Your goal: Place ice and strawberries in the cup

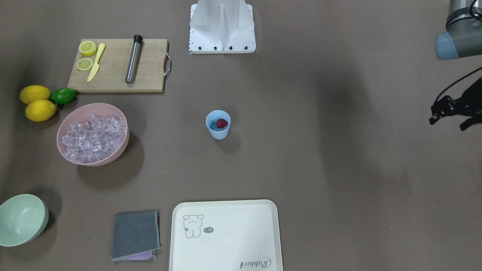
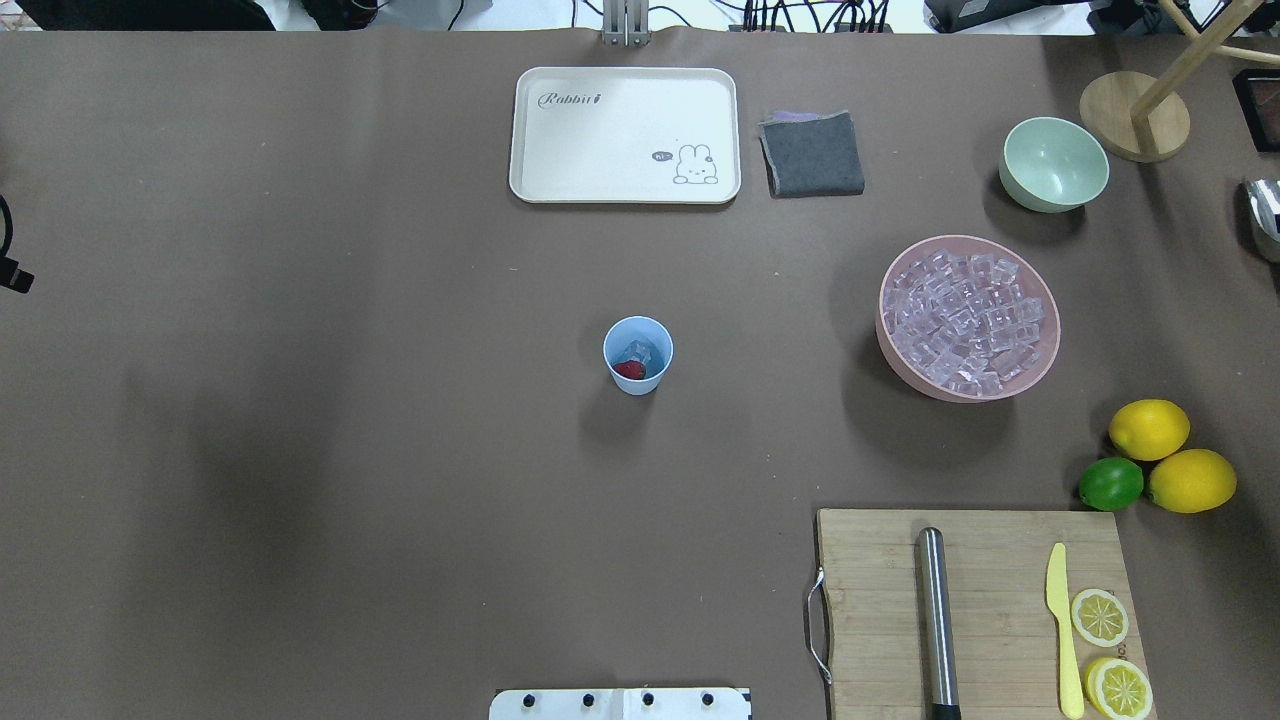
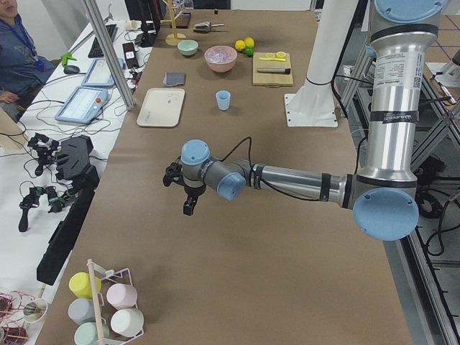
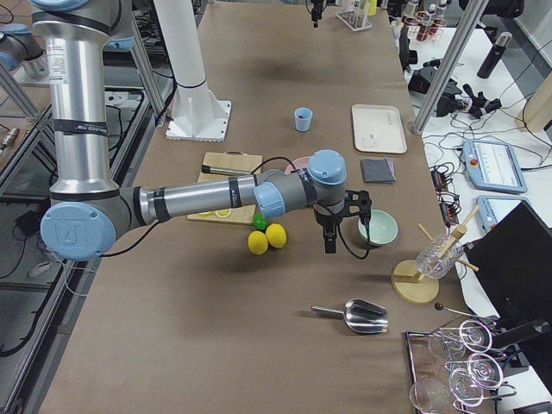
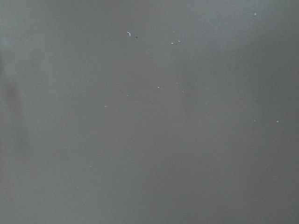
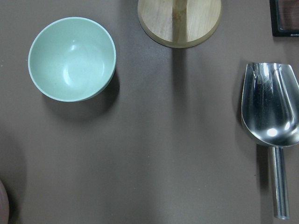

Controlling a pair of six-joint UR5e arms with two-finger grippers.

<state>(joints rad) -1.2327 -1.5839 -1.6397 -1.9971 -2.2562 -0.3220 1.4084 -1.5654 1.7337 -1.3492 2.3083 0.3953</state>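
The light blue cup (image 1: 218,125) stands upright mid-table, also in the overhead view (image 2: 638,354). Inside it lie a red strawberry (image 1: 221,123) (image 2: 629,369) and a clear ice cube (image 2: 640,350). More ice (image 1: 94,133) (image 2: 965,317) is piled in a pink bowl (image 1: 119,151). My left gripper (image 1: 448,124) hovers far out at the table's left end, its fingers spread and empty; it also shows in the exterior left view (image 3: 180,192). My right gripper (image 4: 345,235) shows only in the exterior right view, above the pale green bowl area; it is open.
A cutting board (image 2: 990,560) holds a steel rod, yellow knife and lemon slices. Two lemons and a lime (image 2: 1110,483) lie beside it. A cream tray (image 2: 625,135), grey cloth (image 2: 812,153), pale green bowl (image 6: 72,58), wooden stand (image 6: 180,21) and metal scoop (image 6: 271,107) are at the far side.
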